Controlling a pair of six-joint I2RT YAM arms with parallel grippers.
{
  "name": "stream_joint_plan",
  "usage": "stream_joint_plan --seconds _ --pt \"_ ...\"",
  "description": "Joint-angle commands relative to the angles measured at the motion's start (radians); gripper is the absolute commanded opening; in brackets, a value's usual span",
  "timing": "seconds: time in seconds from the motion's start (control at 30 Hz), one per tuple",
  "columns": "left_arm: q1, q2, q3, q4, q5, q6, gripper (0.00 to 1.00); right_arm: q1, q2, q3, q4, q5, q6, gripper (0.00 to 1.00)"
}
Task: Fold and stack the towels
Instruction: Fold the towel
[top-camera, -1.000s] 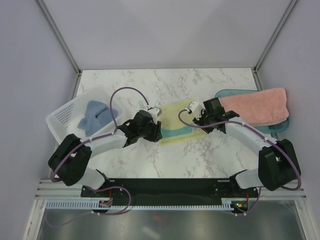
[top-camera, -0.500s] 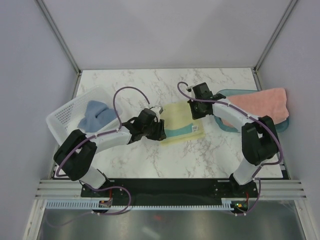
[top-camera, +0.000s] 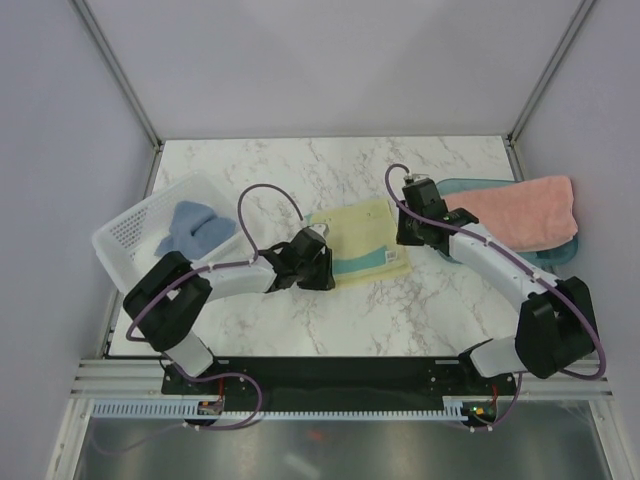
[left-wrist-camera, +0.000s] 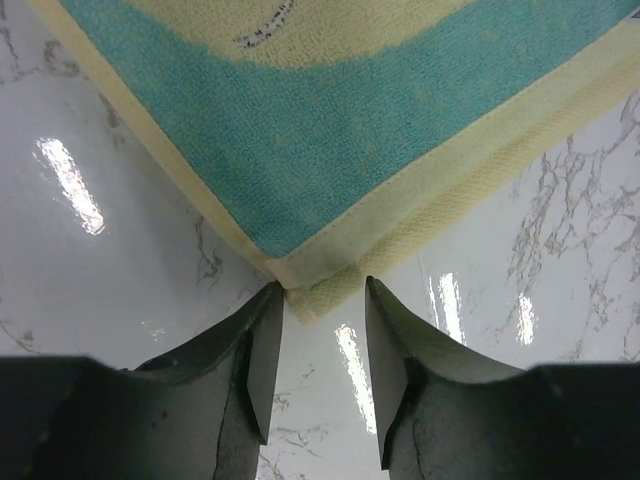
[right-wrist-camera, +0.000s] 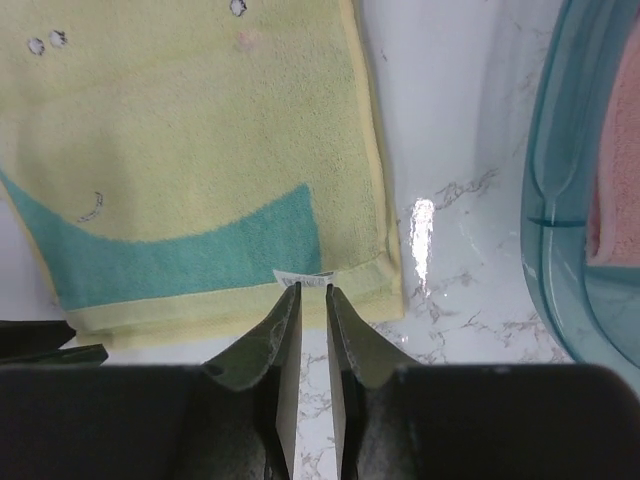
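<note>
Mid-table, the yellow-and-teal towel (top-camera: 362, 238) lies flat: light, limp terry that will sag, so it's probably best pinched at corners or hem. Left gripper (left-wrist-camera: 322, 300) is open astride the near-left corner. Right gripper (right-wrist-camera: 311, 290) is nearly closed well above the towel's front right part, and I can't tell if it has cloth.

The pale-yellow-and-teal towel (top-camera: 362, 238) is soft yellow with a curved teal band, a plain yellow woven border, a few small dark line marks and a white tag (right-wrist-camera: 303, 273). The salmon-pink towel (top-camera: 520, 210) is one even colour; the tray (top-camera: 558, 254) under it is translucent teal. The blue-grey towel (top-camera: 195, 228) lies in a white perforated basket (top-camera: 125, 238). The table (top-camera: 300, 170) is white marble with grey veins. Purple cables (top-camera: 265, 188) run along the black-and-white arms (top-camera: 480, 255).
</note>
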Motion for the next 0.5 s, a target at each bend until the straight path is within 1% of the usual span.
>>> stream_joint_plan --seconds 0.0,0.07,0.1,0.23,0.33,0.37,0.4,0.47 --pt "-0.028 0.045 0.029 -0.05 -0.083 -0.052 0.45 0.004 -0.071 -0.008 0.005 0.042 0.031 0.23" --pt "-0.03 0.06 0.041 -0.093 -0.117 -0.061 0.42 0.004 -0.083 -0.003 -0.01 0.038 0.027 0.24" --pt "-0.033 0.059 0.035 -0.128 -0.16 -0.066 0.42 0.006 -0.097 -0.003 -0.02 0.034 0.025 0.24" --pt "-0.033 0.019 0.008 -0.195 -0.228 -0.089 0.41 0.003 -0.123 -0.037 -0.043 0.008 0.04 0.24" --pt "-0.031 -0.024 -0.009 -0.266 -0.288 -0.099 0.41 0.004 -0.151 -0.087 -0.05 -0.03 0.111 0.24" --pt "-0.03 -0.033 -0.014 -0.282 -0.306 -0.109 0.41 0.006 -0.154 -0.101 -0.05 -0.064 0.131 0.24" --pt "-0.025 -0.052 -0.023 -0.293 -0.338 -0.112 0.41 0.007 -0.16 -0.114 -0.052 -0.079 0.176 0.24" --pt "-0.014 -0.064 -0.029 -0.325 -0.358 -0.118 0.41 0.032 -0.167 -0.158 -0.028 -0.084 0.221 0.24"
